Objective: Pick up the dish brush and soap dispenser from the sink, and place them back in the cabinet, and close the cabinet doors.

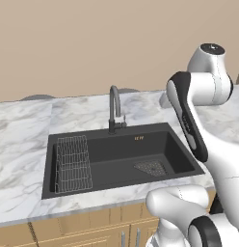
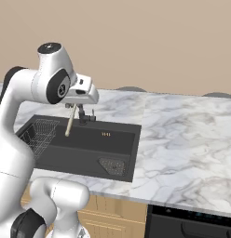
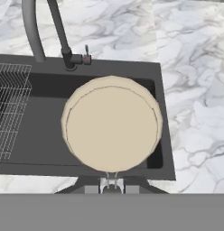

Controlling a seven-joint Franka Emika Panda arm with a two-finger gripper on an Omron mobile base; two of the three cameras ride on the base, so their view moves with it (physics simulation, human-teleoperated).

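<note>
Starting at the left of the black sink (image 1: 68, 193), a wire rack (image 1: 72, 164) leans against its wall, and behind the basin the curved tap (image 1: 114, 108) rises from the sink's black back rim. Further right, a triangular strainer (image 1: 151, 167) lies on the basin floor, with the white arm rising beside it. In the right base view the gripper (image 2: 72, 106) hangs above the sink, shut on the thin handle of the dish brush (image 2: 70, 123), which dangles down from it over the basin, near the tap. From the hand camera the brush's round cream head hides much of the basin floor.
</note>
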